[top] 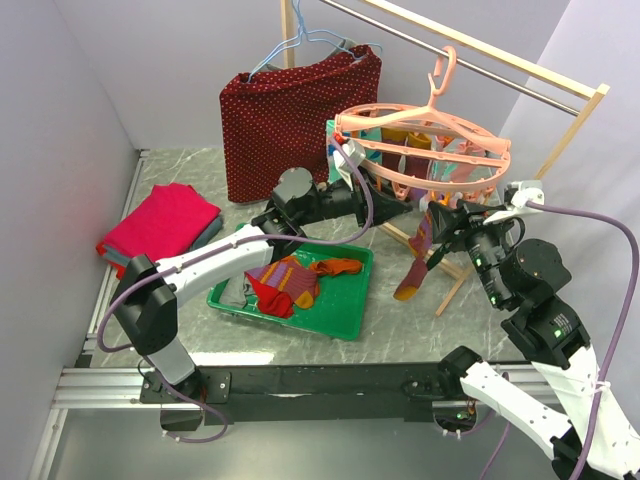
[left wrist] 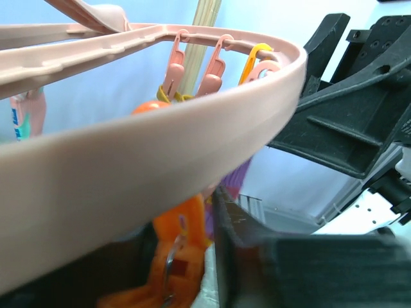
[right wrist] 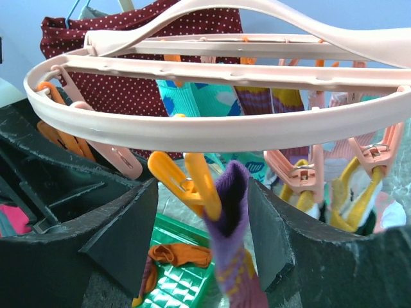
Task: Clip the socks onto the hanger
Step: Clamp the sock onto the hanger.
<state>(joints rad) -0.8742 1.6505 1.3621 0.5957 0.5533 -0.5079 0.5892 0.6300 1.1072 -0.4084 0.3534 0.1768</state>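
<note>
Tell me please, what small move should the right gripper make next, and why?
Probably draw the right gripper back slowly. Its fingers stand wide apart, while the purple sock hangs at the yellow peg, apparently pinched there. Backing off would show whether the peg holds.

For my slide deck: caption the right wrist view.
Purple sock at a yellow peg under the pink hanger, between the right gripper's open jaws.
</note>
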